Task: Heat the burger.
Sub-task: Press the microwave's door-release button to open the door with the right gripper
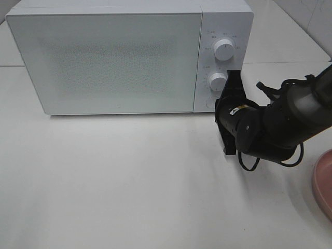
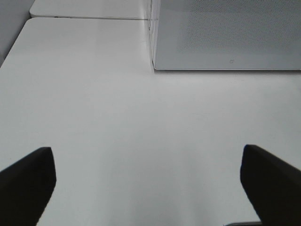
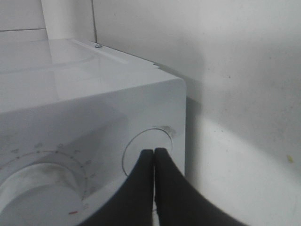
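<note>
The burger is out of view in every frame. The white microwave (image 1: 119, 57) stands at the back of the table with its door shut. My right gripper (image 1: 219, 104) is shut, empty, with its tips against the round button (image 1: 210, 102) at the bottom of the control panel, under the lower knob (image 1: 218, 81). The right wrist view shows the closed fingertips (image 3: 154, 155) on that round button (image 3: 160, 136), beside a knob (image 3: 37, 188). My left gripper (image 2: 148, 188) is open and empty over bare table, well short of the microwave's left front corner (image 2: 155, 66).
A round pink plate (image 1: 324, 181) shows partly at the right edge of the table. The upper knob (image 1: 223, 49) sits above the lower one. The white table (image 1: 129, 181) stretches in front of the microwave. Another white table stands behind.
</note>
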You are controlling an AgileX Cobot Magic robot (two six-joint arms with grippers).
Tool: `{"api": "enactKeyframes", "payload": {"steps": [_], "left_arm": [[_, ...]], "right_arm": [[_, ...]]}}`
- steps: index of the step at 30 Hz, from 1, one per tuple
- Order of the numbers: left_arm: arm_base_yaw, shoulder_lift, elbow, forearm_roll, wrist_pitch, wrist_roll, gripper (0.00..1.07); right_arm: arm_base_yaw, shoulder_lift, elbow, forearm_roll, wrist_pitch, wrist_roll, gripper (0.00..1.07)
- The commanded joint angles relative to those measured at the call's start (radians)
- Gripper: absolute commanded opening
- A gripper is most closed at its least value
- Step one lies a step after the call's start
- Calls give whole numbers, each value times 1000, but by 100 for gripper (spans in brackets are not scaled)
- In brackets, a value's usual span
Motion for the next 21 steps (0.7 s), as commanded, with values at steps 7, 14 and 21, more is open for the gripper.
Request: {"api": "enactKeyframes", "payload": {"steps": [7,14,21], "left_arm": [[1,-15,3,-1,-13,1,100],[1,-15,3,-1,-13,1,100],[1,-15,3,-1,-13,1,100]], "right_arm": [[-16,50,-64,-31,0,19,0],[-31,56,-85,-27,-3,19,0],[-35,79,-120,-35,1,24,0]]}}
